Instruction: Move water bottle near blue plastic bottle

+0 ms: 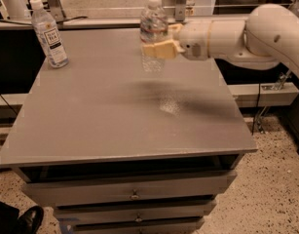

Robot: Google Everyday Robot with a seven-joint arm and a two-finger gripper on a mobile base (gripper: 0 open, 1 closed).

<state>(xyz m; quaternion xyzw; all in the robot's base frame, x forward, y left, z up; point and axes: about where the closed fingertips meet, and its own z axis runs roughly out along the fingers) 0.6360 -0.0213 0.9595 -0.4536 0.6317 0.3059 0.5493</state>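
The water bottle (153, 30), clear and ribbed with a white cap, is held upright above the grey table (90, 126), toward its back middle. My gripper (158, 48) comes in from the right on a white arm and is shut on the bottle's middle, its tan fingers (161, 49) just below the label band. The blue plastic bottle (48, 34), taller and slim with a white cap and a large white label with dark text, stands upright at the table's back left corner, well to the left of the held bottle.
A rail (90, 21) runs behind the table's back edge. Drawers (134, 194) sit below the table front. A dark shoe (27, 218) is on the speckled floor at bottom left. My white arm (246, 35) spans the right back side.
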